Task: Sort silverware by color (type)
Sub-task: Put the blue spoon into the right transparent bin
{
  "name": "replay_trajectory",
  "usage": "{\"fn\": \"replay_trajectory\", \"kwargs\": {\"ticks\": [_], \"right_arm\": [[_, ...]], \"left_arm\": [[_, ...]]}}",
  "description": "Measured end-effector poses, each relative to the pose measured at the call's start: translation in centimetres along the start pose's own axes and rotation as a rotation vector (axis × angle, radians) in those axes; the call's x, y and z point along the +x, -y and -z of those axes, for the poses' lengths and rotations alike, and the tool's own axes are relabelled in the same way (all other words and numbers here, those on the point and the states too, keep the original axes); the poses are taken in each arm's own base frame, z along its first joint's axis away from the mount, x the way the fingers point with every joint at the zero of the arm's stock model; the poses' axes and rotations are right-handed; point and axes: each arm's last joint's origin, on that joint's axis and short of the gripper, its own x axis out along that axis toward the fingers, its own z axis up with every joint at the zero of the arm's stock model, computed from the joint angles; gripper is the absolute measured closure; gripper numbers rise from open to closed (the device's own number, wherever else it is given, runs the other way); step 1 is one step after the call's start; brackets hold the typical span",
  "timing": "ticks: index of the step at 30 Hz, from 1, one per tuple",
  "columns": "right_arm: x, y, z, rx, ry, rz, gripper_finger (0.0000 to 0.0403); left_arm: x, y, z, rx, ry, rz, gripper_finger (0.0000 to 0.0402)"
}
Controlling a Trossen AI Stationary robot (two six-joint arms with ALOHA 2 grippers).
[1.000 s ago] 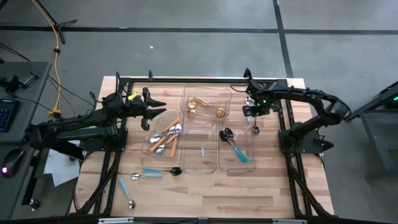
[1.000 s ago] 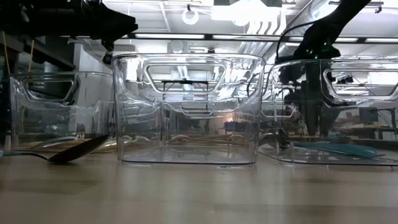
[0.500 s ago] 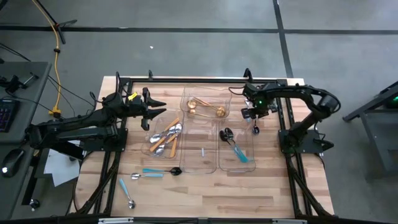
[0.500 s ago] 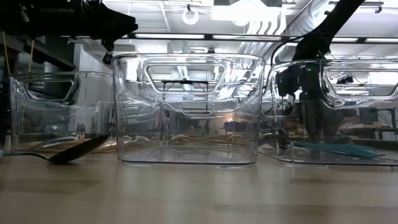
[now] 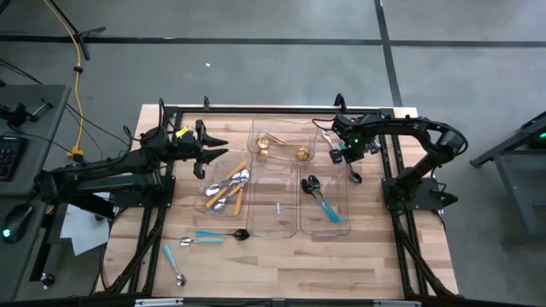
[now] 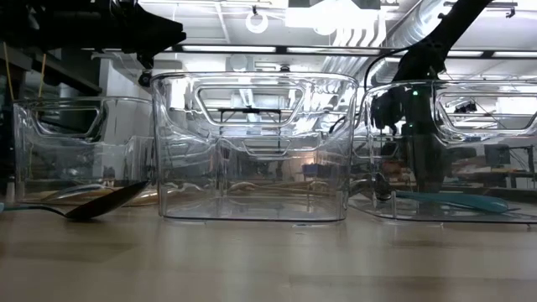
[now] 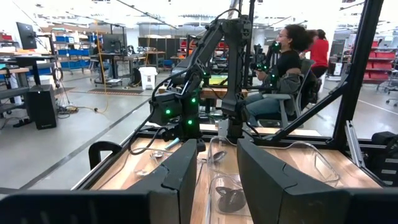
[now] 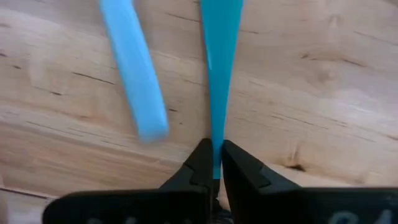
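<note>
The wooden table (image 5: 281, 273) carries clear trays (image 5: 275, 223) standing side by side, and only the high view lays out how they are filled. Orange-handled pieces (image 5: 226, 189) lie in the left tray, gold ones (image 5: 281, 147) in the far tray, and two dark teal-handled spoons (image 5: 322, 203) in the right tray. Two light-blue-handled pieces (image 5: 209, 236) lie loose on the near left of the wood.

The left gripper (image 5: 217, 147) waits at the far left tray corner. Its fingers (image 7: 180, 180) stand apart with nothing between them.

The right gripper (image 5: 344, 155) hangs at the far outer corner of the right tray. Its wrist view alone shows the grip. The fingers (image 8: 202, 165) are pinched together on the end of a teal handle (image 8: 221, 68), which runs straight away from them over bare wood. A light-blue handle (image 8: 134, 74) lies just beside it, blurred and slightly angled.

From above, a small dark bowl (image 5: 353, 177) shows below that gripper. The low view sees the arm through tray walls, too distorted to read.
</note>
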Motion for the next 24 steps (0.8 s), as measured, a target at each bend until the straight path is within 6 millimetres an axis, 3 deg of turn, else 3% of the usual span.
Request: {"fn": "replay_trajectory", "kwargs": {"ticks": [6,11,17,24], "right_arm": [[-0.6,0.3,0.2,-0.017,0.038,0.025,0.0397],[-2.3,0.9,1.1,-0.026,0.068,0.032,0.0400],[-5.7,1.6,2.6,-0.014,0.195,-0.059,0.0401],[-10.8,3.0,5.4,-0.038,0.475,-0.247,0.0402]], "left_arm": [[0.0,0.0,0.0,0.000,0.000,0.000,0.0298],[0.0,0.0,0.0,0.000,-0.001,0.000,0.0298],[0.0,0.0,0.0,0.000,-0.001,0.000,0.0298],[0.0,0.0,0.0,0.000,-0.001,0.000,0.0298]]}}
